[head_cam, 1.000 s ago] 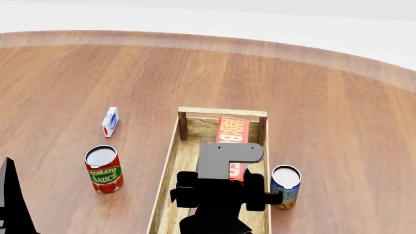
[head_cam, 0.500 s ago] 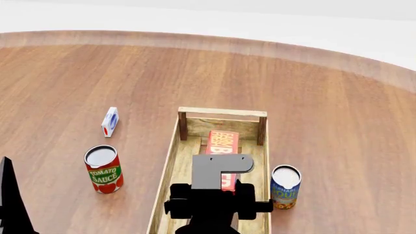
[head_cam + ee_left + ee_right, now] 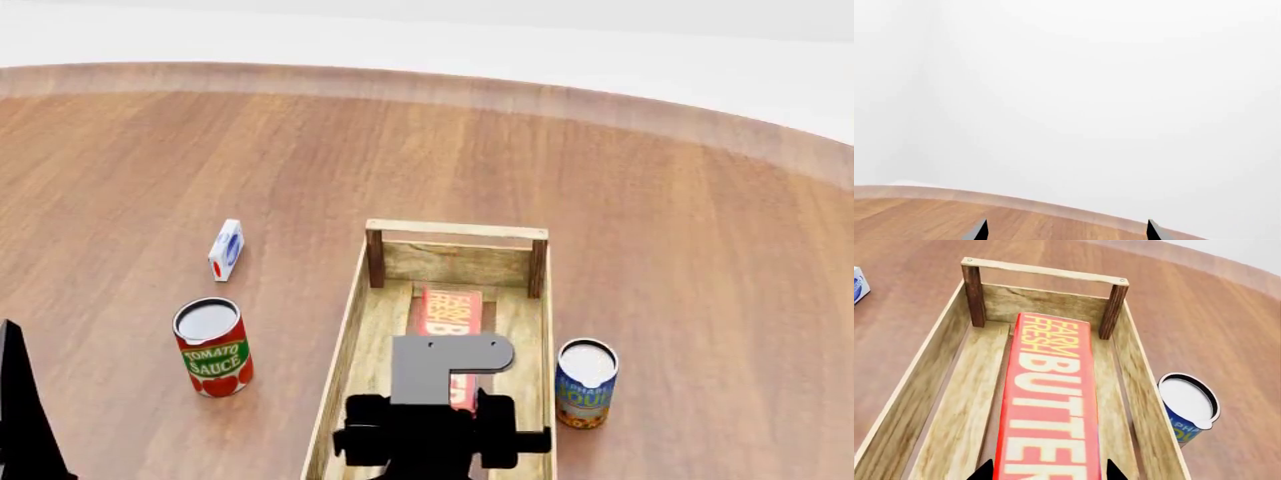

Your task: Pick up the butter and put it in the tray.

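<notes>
On the round wooden table (image 3: 641, 220) is the tray (image 3: 350, 340), with the butter (image 3: 1051, 390) held lengthwise above its slats. The right gripper (image 3: 1047, 471) straddles the carton's near end, holding it. The left gripper (image 3: 1066, 231) is spread, empty.

The right arm reaches forward from the bottom of the head view, its black wrist block and grey bracket hanging directly above the near half of the tray (image 3: 350, 330). The right gripper (image 3: 1047, 471) points toward the tray's far end post, and its two dark fingertips (image 3: 985, 471) stand on either side of the butter (image 3: 1047, 405), close against the carton's long edges. The left arm shows only as a black sliver at the head view's lower left corner, well off to the tray's left. The left gripper (image 3: 1065, 231) is raised, its two fingertips spread wide apart with nothing between them.
</notes>
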Tool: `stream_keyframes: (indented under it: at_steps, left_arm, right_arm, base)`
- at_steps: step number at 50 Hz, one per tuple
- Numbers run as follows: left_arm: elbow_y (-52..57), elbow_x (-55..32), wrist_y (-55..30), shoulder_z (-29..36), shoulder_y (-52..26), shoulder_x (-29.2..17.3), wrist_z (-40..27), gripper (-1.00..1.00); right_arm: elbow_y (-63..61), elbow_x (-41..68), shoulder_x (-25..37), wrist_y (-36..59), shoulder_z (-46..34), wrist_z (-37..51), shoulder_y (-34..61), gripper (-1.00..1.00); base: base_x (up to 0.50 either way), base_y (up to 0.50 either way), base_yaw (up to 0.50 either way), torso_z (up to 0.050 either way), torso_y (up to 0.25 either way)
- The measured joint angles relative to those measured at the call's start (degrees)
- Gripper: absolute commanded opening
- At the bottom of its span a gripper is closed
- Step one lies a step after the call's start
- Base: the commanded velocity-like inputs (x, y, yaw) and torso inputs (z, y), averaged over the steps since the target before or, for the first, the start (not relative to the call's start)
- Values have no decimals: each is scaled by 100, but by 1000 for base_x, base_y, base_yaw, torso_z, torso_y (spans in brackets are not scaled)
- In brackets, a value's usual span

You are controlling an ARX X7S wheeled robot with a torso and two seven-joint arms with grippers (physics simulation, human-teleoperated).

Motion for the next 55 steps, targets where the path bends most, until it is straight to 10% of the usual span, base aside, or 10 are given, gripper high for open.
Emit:
stream_keyframes:
  at_steps: [33, 34, 55]
  left_arm:
    - [-35, -2, 46, 47, -8, -28, -26, 100]
    - [-36, -2, 47, 48, -8, -29, -27, 100]
    - [-37, -15, 71, 67, -6, -52, -49, 100]
  right_arm:
    - [356, 1846, -1, -920, -1911, -282, 278, -100]
    - [357, 1867, -2, -925, -1925, -299, 279, 100]
    - [343, 1831, -16, -941, -2016, -583, 397, 100]
  base:
    - [0, 0, 0, 1, 2]
    - [0, 0, 0, 0, 0]
    - [0, 0, 0, 0, 0]
